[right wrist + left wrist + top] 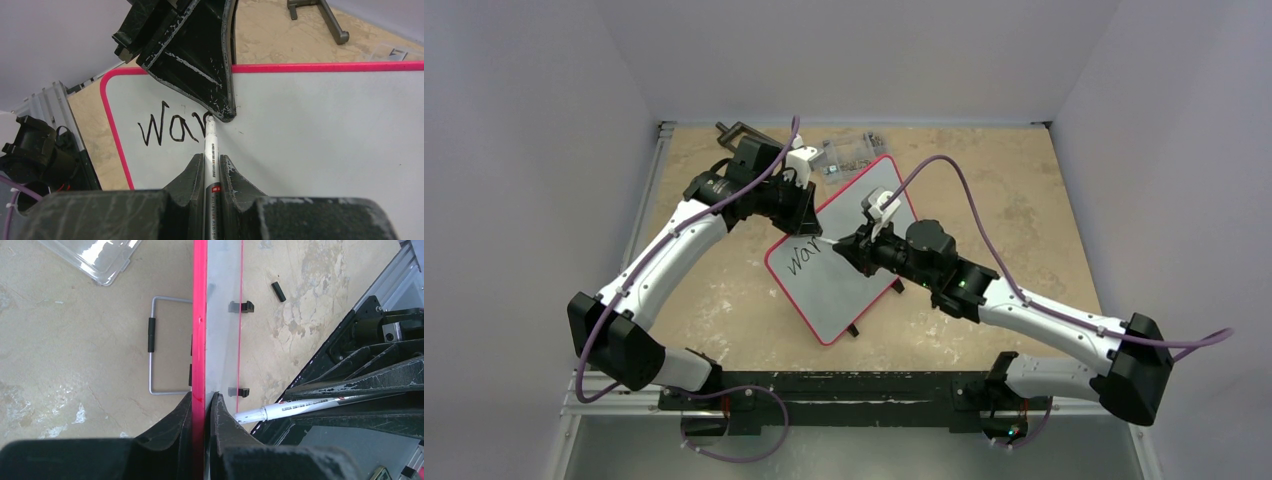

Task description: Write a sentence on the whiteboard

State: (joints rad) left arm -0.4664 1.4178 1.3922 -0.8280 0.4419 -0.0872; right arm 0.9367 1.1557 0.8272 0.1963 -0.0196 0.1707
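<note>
The whiteboard, white with a red rim, lies tilted in the middle of the table. The black letters "War" stand near its upper left corner and also show in the right wrist view. My left gripper is shut on the board's red rim, one finger on each side. My right gripper is shut on a white marker. The marker's tip touches the board just right of the "r". The jaws stand tight on the marker's barrel. The marker also shows in the left wrist view.
A clear plastic box of small parts sits behind the board. A black clamp stands at the back left. A wire handle and a small black piece lie on the table by the board. The left gripper's finger hangs over the letters.
</note>
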